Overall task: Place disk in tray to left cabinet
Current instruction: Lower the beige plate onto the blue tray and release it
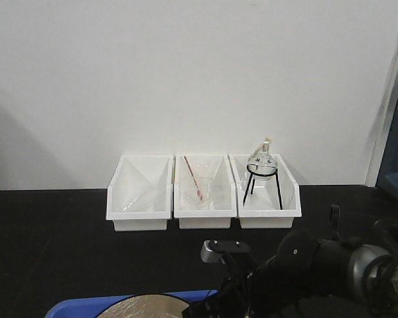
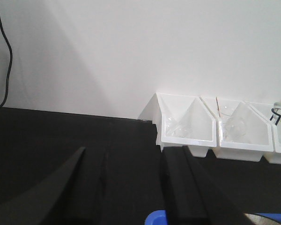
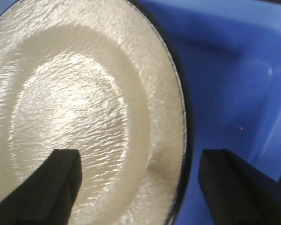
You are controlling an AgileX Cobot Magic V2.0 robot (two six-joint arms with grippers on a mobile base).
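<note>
The speckled tan disk with its thin black rim lies flat inside the blue tray. My right gripper hangs open just above it. One finger is over the disk's surface and the other over the bare tray floor, so the rim runs between them. In the front view only the far edges of the disk and the tray show at the bottom. My left gripper is open over the black tabletop with nothing between its fingers. A corner of the tray shows beside its right finger. The left cabinet is out of view.
Three white bins stand in a row against the white wall at the back of the black table. The right one holds a glass flask on a black stand. My right arm fills the near right.
</note>
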